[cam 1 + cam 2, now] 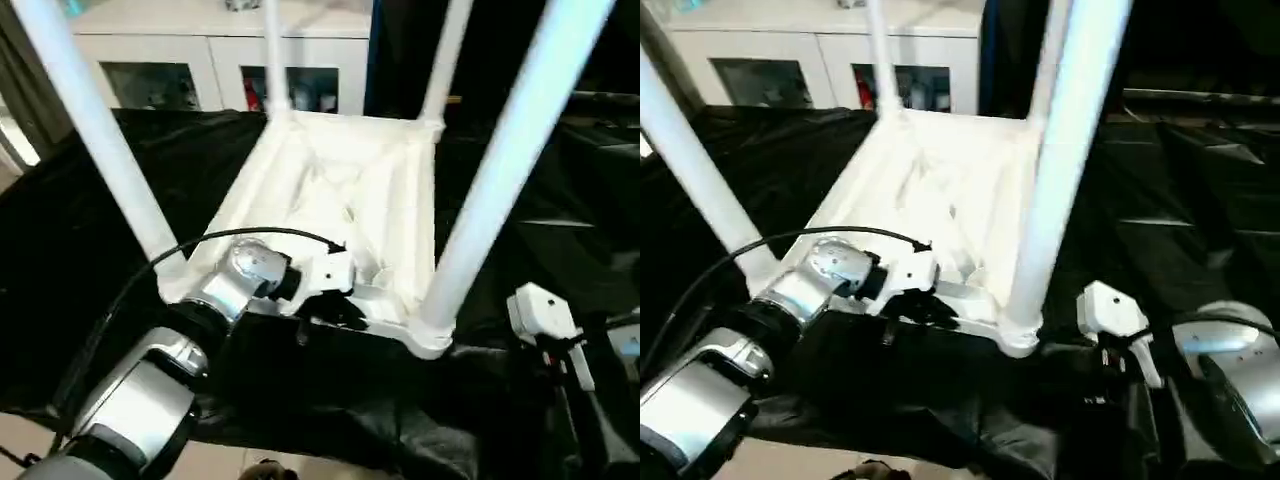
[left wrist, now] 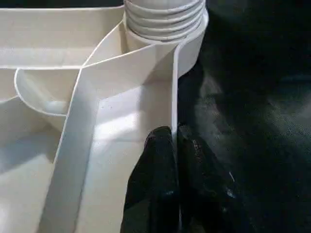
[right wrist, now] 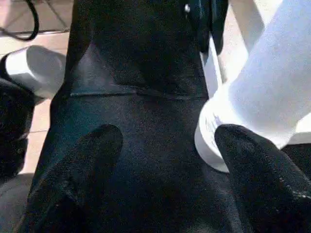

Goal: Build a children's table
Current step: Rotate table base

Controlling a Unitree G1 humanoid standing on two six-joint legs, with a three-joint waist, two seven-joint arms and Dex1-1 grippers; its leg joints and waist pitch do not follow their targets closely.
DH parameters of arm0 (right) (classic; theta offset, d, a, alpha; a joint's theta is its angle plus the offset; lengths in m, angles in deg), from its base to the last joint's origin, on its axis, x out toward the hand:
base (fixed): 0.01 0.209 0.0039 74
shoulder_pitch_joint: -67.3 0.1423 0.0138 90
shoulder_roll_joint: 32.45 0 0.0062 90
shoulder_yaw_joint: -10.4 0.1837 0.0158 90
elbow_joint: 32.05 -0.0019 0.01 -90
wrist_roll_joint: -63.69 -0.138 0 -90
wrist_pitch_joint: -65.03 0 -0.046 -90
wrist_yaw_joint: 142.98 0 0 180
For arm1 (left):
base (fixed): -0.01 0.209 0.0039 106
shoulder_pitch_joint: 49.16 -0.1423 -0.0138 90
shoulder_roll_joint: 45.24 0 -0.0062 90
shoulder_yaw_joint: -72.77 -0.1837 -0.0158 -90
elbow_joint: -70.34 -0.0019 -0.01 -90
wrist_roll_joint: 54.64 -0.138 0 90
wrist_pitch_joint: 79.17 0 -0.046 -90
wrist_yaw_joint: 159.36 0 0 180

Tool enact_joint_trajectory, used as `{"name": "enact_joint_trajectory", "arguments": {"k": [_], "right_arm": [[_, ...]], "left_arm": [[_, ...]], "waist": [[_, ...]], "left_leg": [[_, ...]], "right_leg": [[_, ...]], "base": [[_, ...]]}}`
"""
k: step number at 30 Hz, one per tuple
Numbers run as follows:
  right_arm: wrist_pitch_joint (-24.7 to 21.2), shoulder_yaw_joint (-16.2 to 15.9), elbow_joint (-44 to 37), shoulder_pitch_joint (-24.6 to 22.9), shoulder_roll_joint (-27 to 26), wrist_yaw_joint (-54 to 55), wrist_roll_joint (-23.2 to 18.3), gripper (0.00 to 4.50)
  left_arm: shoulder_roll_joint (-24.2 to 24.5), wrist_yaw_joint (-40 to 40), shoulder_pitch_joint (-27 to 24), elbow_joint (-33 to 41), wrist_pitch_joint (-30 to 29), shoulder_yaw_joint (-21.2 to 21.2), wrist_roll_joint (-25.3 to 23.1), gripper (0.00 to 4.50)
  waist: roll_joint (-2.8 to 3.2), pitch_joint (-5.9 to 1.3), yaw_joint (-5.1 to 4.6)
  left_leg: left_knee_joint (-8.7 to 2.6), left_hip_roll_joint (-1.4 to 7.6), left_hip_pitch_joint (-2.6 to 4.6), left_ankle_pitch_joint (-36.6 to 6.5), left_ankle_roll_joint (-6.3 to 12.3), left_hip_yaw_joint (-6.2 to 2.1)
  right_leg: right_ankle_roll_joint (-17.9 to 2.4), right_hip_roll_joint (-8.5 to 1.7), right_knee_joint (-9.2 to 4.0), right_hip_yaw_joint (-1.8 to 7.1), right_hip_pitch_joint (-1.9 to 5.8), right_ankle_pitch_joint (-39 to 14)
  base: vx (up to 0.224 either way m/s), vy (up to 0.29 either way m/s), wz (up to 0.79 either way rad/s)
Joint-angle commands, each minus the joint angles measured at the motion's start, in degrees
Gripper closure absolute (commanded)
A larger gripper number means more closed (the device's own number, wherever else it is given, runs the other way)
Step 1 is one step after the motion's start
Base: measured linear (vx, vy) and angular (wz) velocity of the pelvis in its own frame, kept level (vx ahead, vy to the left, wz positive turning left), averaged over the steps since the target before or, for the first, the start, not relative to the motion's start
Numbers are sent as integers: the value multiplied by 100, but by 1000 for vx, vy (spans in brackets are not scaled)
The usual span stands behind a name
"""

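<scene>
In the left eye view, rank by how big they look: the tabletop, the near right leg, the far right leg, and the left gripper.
1. tabletop.
2. near right leg; the leg's nearness inflates it.
3. far right leg, though partly cropped and farther away.
4. left gripper, its fingers clamped on the tabletop's near rim.

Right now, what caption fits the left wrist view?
Left tool pinching the upturned table's rim beside a leg socket.

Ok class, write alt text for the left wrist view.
The left gripper is shut on the thin side wall of the upturned white table top, its two black fingers pinching the rim. A leg stands in the corner socket beyond, black cloth alongside.
</scene>
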Motion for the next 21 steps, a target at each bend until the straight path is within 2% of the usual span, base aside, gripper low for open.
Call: {"name": "enact_joint_trajectory", "arguments": {"k": [1, 2, 3, 4, 5, 6, 8, 10, 13, 15, 16, 18, 20, 21], "right_arm": [[100, 244, 109, 136, -267, 422, -85, 87], [120, 333, 163, 162, -417, 630, -95, 87], [45, 437, 164, 160, -574, 831, -164, 87], [-111, 572, 98, 112, -720, 1004, -312, 87], [-175, 622, 32, 50, -776, 1056, -395, 87], [-185, 666, -19, -34, -823, 1112, -439, 87], [-182, 701, -48, -164, -894, 1210, -449, 87], [-144, 714, -91, -404, -1003, 1406, -346, 87], [-112, 719, -141, -508, -1032, 1439, -317, 87], [-129, 801, -167, -591, -1113, 1566, -299, 87], [-144, 858, -169, -628, -1151, 1691, -310, 87], [-128, 887, -175, -657, -1154, 1794, -302, 87], [-146, 904, -227, -691, -1158, 1826, -321, 87], [-162, 913, -264, -712, -1164, 1834, -337, 87]], "left_arm": [[170, -429, -187, 232, -314, 289, 57, 445], [219, -652, -266, 371, -453, 345, 17, 445], [277, -892, -374, 556, -545, 406, -44, 445], [351, -1082, -546, 897, -705, 466, -86, 445], [401, -1019, -707, 1217, -790, 494, -26, 445], [427, -965, -888, 1589, -938, 539, 49, 445], [467, -888, -1125, 2048, -1046, 551, 112, 445], [526, -806, -1452, 2642, -1035, 466, 87, 445], [542, -707, -1560, 2830, -962, 396, 105, 445], [577, -651, -1688, 3139, -1039, 301, 182, 445], [636, -617, -1758, 3359, -1107, 231, 184, 445], [710, -573, -1793, 3530, -1154, 193, 126, 445], [713, -603, -1776, 3600, -1231, 238, 106, 445], [673, -613, -1754, 3619, -1320, 298, 162, 420]], "waist": [[-357, -340, -5], [-303, -342, -8], [-360, -295, -72], [-399, -299, -113], [-387, -296, -127], [-440, -246, -184], [-455, -217, -217], [-446, -188, -228], [-462, -203, -225], [-407, -176, -210], [-417, -185, -217], [-373, -187, -215], [-368, -180, -209], [-361, -187, -203]], "left_leg": [[-410, 609, 82, -403, 881, -305], [-425, 627, 91, -397, 845, -324], [-452, 620, 95, -555, 783, -320], [-477, 644, 82, -571, 701, -341], [-496, 658, 58, -530, 677, -367], [-523, 659, 61, -606, 656, -358], [-504, 621, 79, -627, 669, -314], [-511, 625, 71, -598, 676, -301], [-490, 604, 96, -386, 798, -277], [-498, 618, 97, -327, 843, -283], [-504, 631, 108, -320, 845, -286], [-504, 630, 118, -302, 855, -285], [-506, 638, 130, -342, 831, -275], [-506, 640, 129, -337, 822, -279]], "right_leg": [[-1307, -705, -481, 290, 182, -393], [-1344, -724, -463, 288, 171, -373], [-1364, -703, -508, 279, 141, -573], [-1397, -722, -483, 280, 171, -532], [-1390, -729, -459, 273, 200, -457], [-1381, -716, -465, 265, 188, -407], [-1409, -732, -500, 270, 169, -423], [-1383, -747, -525, 272, 165, -428], [-1405, -705, -488, 267, 156, -65], [-1419, -709, -483, 270, 136, 27], [-1451, -706, -467, 263, 140, 94], [-1499, -699, -463, 263, 133, 195], [-1537, -695, -470, 266, 127, 255], [-1548, -695, -457, 262, 134, 281]], "base": [[0, 0, 0], [0, 0, 0], [0, 0, 0], [0, 0, 0], [0, 0, 0], [0, 0, 0], [0, 0, 0], [0, 0, 0], [0, 0, 0], [0, 0, 0], [0, 0, 0], [0, 0, 0], [0, 0, 0], [0, 0, 0]]}}
